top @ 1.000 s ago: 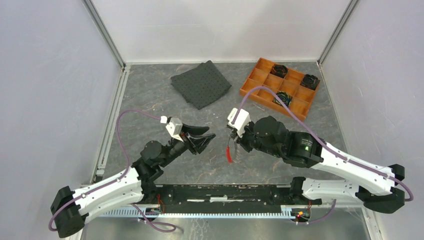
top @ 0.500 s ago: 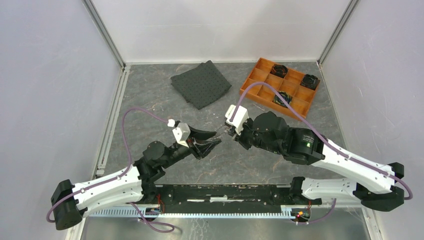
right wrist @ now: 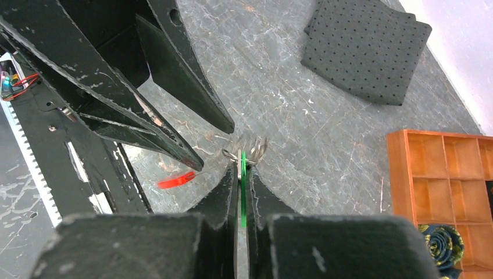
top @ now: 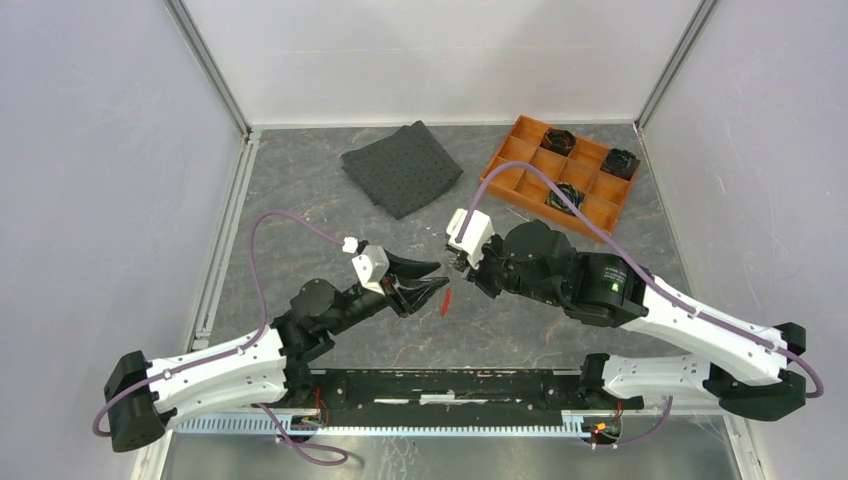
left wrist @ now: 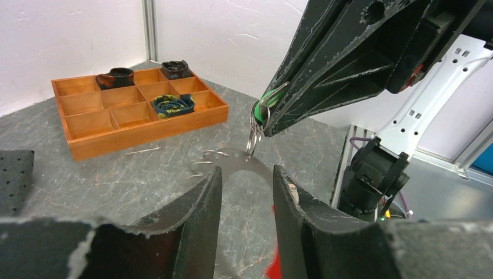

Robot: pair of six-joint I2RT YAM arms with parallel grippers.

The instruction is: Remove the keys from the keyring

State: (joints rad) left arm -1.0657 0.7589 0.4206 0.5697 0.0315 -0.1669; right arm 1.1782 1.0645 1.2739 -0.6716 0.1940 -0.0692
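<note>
The left gripper [top: 443, 275] had its jaws partly apart with nothing between them. The red key [top: 446, 300], a tiny sliver with a bright plastic head, hung just beside the tip of its lower finger, on the ring. To its right, the right gripper [top: 459, 262] was clamped on the green key [right wrist: 242, 168], which showed only as a thin green edge between the closed fingers. The keyring [right wrist: 230, 154], a thin grey wire loop, hung at the fingertips above the grey table [top: 300, 210]. Farther back, a folded dark dotted cloth [top: 402, 167] lay left of an orange compartment tray [top: 520, 180] holding rolled-up strips of dark, patterned cloth. The red key was blurred in the right wrist view and cut off at the bottom edge of the left wrist view. Whether it touched the finger could not be told.
</note>
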